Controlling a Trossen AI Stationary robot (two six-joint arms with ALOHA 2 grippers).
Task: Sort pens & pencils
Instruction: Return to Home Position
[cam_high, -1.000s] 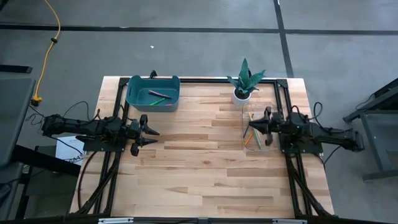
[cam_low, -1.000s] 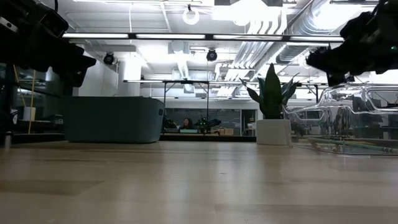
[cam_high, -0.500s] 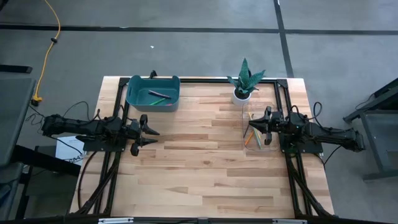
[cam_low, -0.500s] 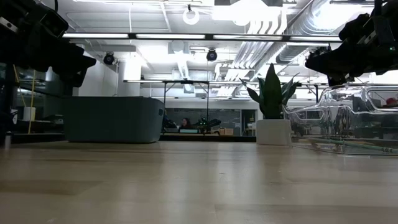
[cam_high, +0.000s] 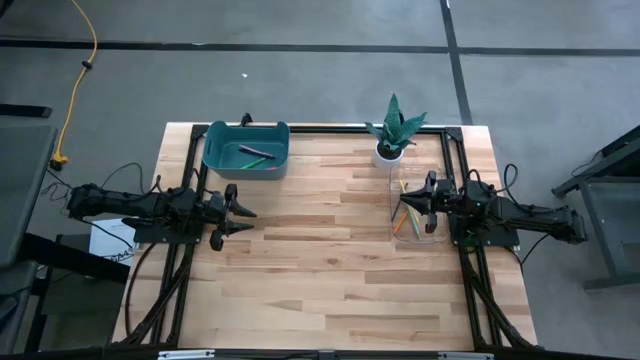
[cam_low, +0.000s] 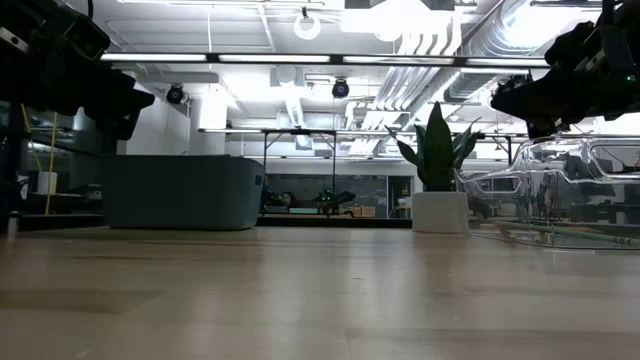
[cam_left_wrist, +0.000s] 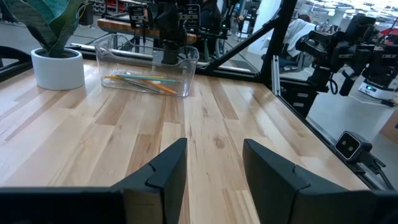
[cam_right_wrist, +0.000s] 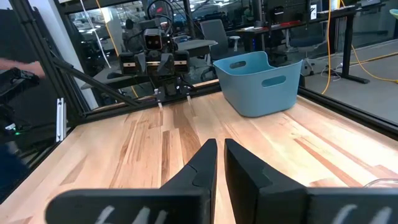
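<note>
A pale wooden tabletop (cam_high: 320, 270) framed by black rails carries the scene, with a dark robot arm lying along each side and both reaching inward. At the back left corner sits the blue bin (cam_high: 209, 150), a rounded tub with handle cut-outs in its walls. Across from it, toward the right edge, stands a clear plastic container (cam_high: 394, 236), and just behind that a potted plant (cam_high: 392, 135) with pointed green leaves in a white pot.

The left tool (cam_high: 245, 214) hangs above bare wood in front of the bin, well apart from it; from its own wrist camera the two fingers (cam_left_wrist: 158, 177) stand partly open and carry nothing. The right tool (cam_high: 403, 205) hovers over the clear container, raised off the tabletop as the table-height camera shows, and its fingers (cam_right_wrist: 202, 165) are drawn almost together with only a thin slit between them, also carrying nothing.

The pens (cam_high: 256, 158) lie on the floor of the blue bin: a green one and a dark one can be made out from above, with a pinkish streak near the front wall; a red-orange one cannot be picked out. The pencils (cam_left_wrist: 144, 79) lie flat in the clear container, where yellow, orange and teal sticks show through its wall, crossing one another. A brown one cannot be told apart there.
</note>
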